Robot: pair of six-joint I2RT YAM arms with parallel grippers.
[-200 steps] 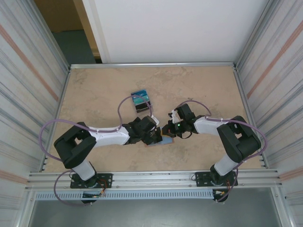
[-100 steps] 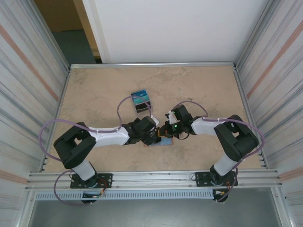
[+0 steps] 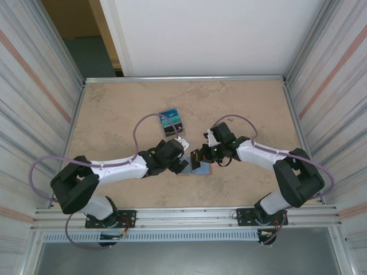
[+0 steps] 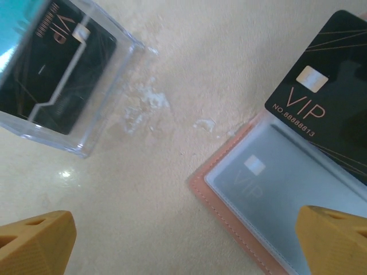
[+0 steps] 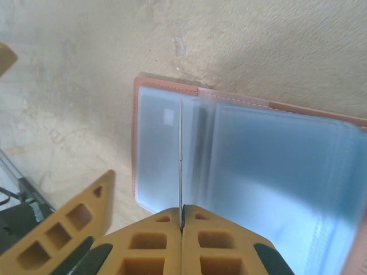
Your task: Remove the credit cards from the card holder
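The salmon-pink card holder (image 5: 136,143) lies open on the table, its clear sleeves (image 4: 269,183) facing up. My right gripper (image 5: 182,213) is shut on a black VIP credit card (image 4: 327,109), seen edge-on (image 5: 180,154) above the holder's left page. Another VIP card shows faintly inside a sleeve (image 4: 252,172). My left gripper (image 4: 183,243) is wide open just left of the holder, one finger (image 4: 335,240) over its corner and nothing between the fingers. From above, both grippers (image 3: 182,163) (image 3: 198,156) meet over the holder (image 3: 202,171).
A clear stand (image 4: 63,91) holding dark and teal cards sits on the table behind the left gripper, also seen from above (image 3: 171,121). Metal walls close in the table on both sides. The left gripper's finger (image 5: 63,229) stands close beside the right gripper.
The right gripper has risen a little and the black card now stands clear above the holder. The left arm's elbow has swung down and left; its gripper stays open by the holder.
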